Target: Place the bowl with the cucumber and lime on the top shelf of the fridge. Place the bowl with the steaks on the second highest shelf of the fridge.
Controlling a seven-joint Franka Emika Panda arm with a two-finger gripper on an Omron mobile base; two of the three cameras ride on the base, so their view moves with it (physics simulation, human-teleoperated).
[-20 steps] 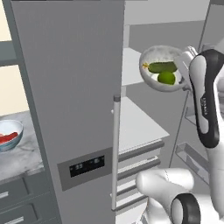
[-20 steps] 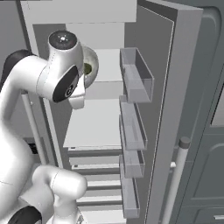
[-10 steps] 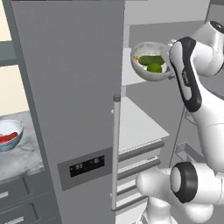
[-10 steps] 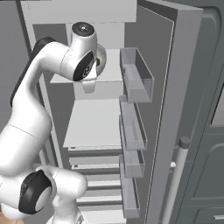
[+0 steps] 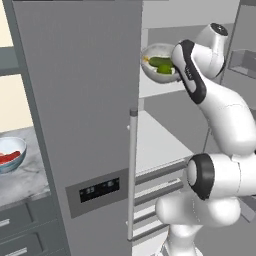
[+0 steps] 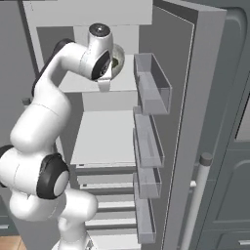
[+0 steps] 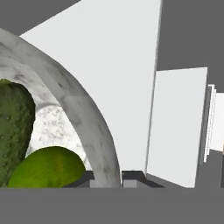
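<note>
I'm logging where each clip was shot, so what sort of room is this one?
A kitchen, rendered in simulation. An open fridge shows white shelves and door bins. Beside it is a marble counter with drawers below, holding a bowl with the steaks. The arm holds a bowl with the cucumber and lime at the top shelf.

I hold the bowl with cucumber and lime inside over the fridge's top shelf, while the steak bowl sits on the counter left of the fridge.
</note>
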